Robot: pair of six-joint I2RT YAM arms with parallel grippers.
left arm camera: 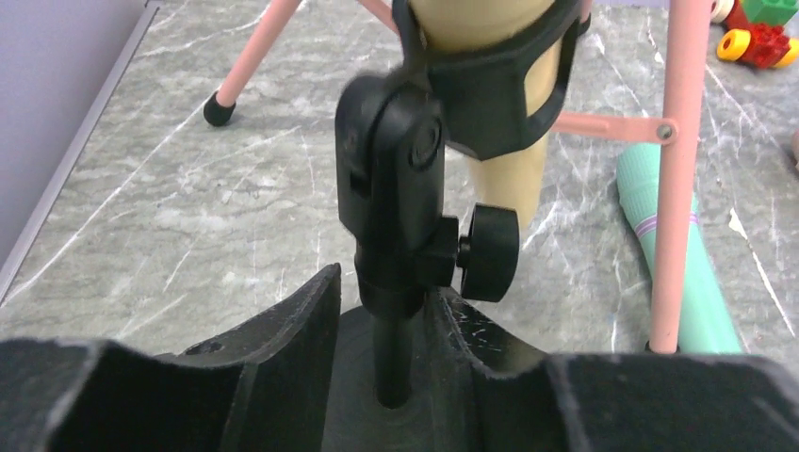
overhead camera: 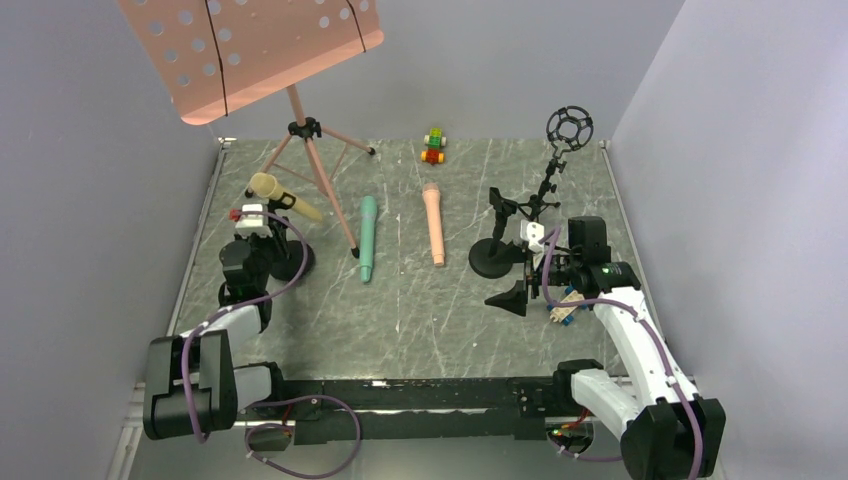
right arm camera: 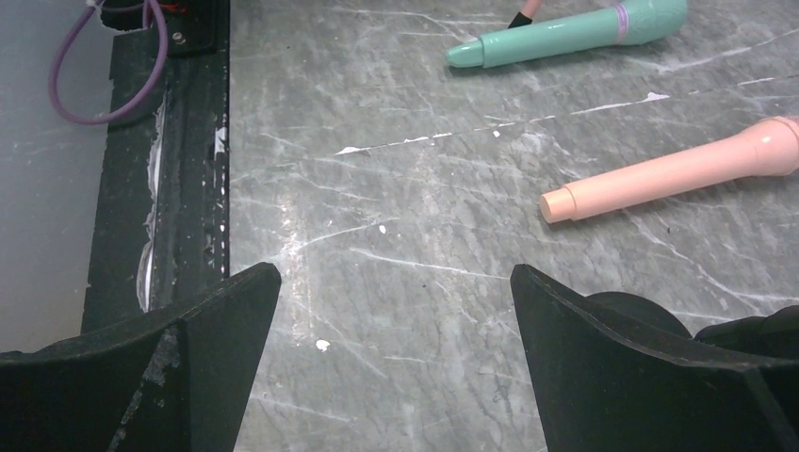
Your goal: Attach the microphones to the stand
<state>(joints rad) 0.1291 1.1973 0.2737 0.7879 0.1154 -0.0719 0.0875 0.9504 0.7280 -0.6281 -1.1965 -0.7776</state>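
At the left stand (left arm camera: 391, 179): yellow mic (overhead camera: 272, 190) sits in the clip, head to the left, tail slanting right; this one looks attached
On the table (overhead camera: 420, 330), middle: teal mic (overhead camera: 367, 238) and pink mic (overhead camera: 433, 222) lie flat, near each other but apart, tails toward the arms; neither is on a stand
Right stand (overhead camera: 497, 258): black round base, clip looks empty; just beside the right gripper
Left gripper (left arm camera: 386, 292): jaws a little apart, one each side of the left stand's post; narrow gaps show, so it seems to pinch nothing
Right gripper (right arm camera: 396, 273): jaws wide, nothing between them; high over bare table, pink mic's tail near
Handling: mics look light, stiff, smooth plastic; round, so likely to roll or skid under a poor pinch; best taken across the thick barrel below the head, leaving the narrow tail free for the clip
Writing: no brand or label readable; teal mic bears only a thin purple band near its head
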